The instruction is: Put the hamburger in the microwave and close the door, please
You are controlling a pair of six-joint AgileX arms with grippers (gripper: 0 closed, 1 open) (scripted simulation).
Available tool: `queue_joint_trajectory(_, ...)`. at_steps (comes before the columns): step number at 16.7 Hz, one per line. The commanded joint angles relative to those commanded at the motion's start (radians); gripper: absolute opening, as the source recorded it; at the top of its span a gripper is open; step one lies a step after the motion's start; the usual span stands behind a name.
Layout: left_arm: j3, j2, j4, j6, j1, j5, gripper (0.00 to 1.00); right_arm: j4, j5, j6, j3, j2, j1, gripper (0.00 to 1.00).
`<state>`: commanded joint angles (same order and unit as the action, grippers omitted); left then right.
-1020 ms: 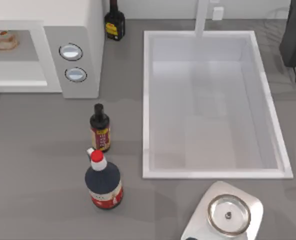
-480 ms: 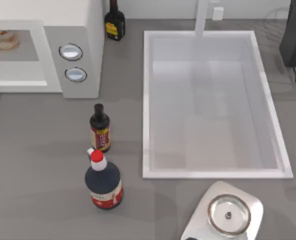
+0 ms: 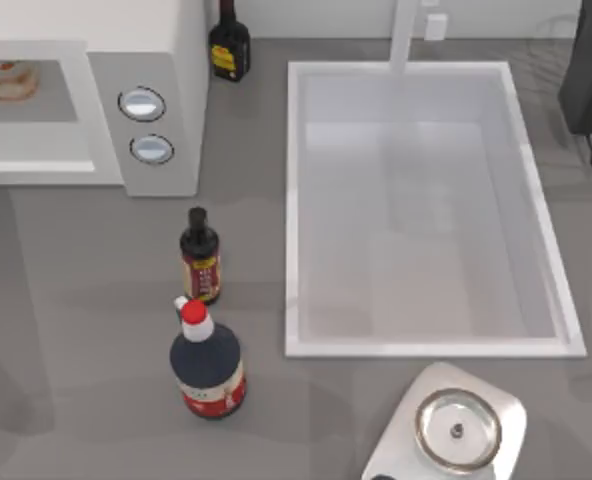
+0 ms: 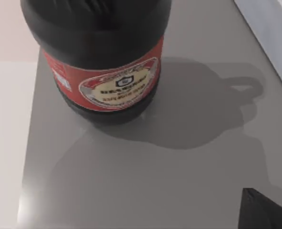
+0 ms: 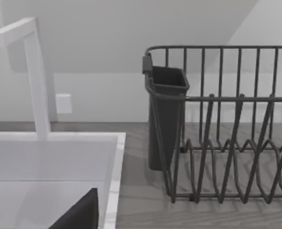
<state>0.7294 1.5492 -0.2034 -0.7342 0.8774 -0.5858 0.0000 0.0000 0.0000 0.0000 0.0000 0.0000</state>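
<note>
- Hamburger (image 3: 8, 80) sits inside the microwave (image 3: 146, 130), upper left of the top view.
- Red-capped sauce bottle (image 3: 207, 362) stands on the bench (image 3: 96, 280).
- Either claw's opening: cannot tell.

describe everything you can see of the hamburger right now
The hamburger is a small round bun, tan-orange on top with a reddish-brown patch of filling showing. In the top view it sits upright inside the microwave, on the pale grey floor of the open cavity, at the far left of the table and left of the two round silver knobs. Nothing else touches it, and no pincer is near it. Its underside and far side are hidden.
</note>
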Motion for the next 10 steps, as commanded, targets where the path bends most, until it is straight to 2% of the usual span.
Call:
queue_joint_trajectory(6,-0.029,-0.026,0.016,0.022,-0.020,0.007,0.00,0.000,0.000,0.000,0.000,0.000,0.000,1.00)
queue_joint_trajectory(10,-0.120,-0.137,0.048,0.125,-0.131,0.076,0.00,0.000,0.000,0.000,0.000,0.000,0.000,1.00)
